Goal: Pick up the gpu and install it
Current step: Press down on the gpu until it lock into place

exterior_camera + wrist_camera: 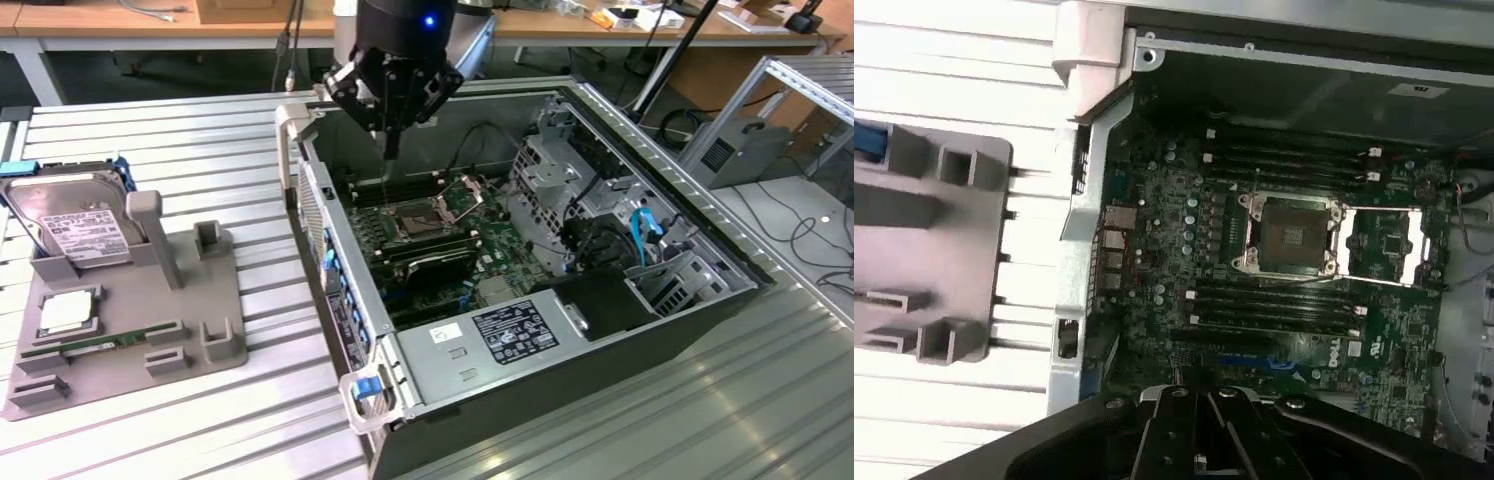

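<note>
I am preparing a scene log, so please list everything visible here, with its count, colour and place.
table: one, silvery slatted metal, under everything.
computer case: one, black, open, mid-table.
motherboard: one, dark green, inside the case.
power supply: one, silvery, case's near end.
holder: one, grey, exterior view's left.
hard drive: one, silver, white label, leaning in the holder.
memory stick: one, green, in a holder slot.
gripper: one, black, shut, above the case's far end.

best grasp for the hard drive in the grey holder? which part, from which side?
Take the hard drive by its free upper end, probably pinching label face against back, coming from above along its lean. Its lower end sits in the grey holder, and the holder's tall upright stands close on the exterior view's right, so the long edges look less open.
</note>
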### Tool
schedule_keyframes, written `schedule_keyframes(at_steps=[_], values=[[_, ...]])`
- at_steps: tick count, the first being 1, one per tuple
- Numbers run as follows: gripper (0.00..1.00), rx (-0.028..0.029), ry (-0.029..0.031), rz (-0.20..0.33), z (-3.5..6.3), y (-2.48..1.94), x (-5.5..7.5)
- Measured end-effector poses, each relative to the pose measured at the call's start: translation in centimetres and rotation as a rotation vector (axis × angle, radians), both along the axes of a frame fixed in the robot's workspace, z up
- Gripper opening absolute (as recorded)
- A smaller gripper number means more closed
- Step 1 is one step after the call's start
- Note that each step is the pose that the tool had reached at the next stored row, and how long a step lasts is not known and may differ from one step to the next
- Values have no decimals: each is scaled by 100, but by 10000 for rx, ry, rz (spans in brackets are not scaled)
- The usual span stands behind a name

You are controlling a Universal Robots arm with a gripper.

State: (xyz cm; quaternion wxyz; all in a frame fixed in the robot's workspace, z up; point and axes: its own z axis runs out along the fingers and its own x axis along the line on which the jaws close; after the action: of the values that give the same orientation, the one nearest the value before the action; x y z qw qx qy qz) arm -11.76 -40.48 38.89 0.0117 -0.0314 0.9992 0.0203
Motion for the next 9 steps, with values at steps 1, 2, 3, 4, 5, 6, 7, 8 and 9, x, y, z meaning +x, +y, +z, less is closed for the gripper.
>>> schedule_keyframes(at_steps=[1,2,3,4,5,6,7,8,9], values=[[11,19,1,-580,18,25,-19],[11,36,2,-1130,36,48,-36],[11,47,2,-1370,43,58,-43],[11,47,2,-1383,44,58,-43],[11,45,3,-1385,44,59,-43],[11,46,2,-1385,44,59,-43],[11,46,2,-1385,44,59,-44],[11,45,3,-1385,44,59,-43],[11,46,3,-1385,44,59,-43]])
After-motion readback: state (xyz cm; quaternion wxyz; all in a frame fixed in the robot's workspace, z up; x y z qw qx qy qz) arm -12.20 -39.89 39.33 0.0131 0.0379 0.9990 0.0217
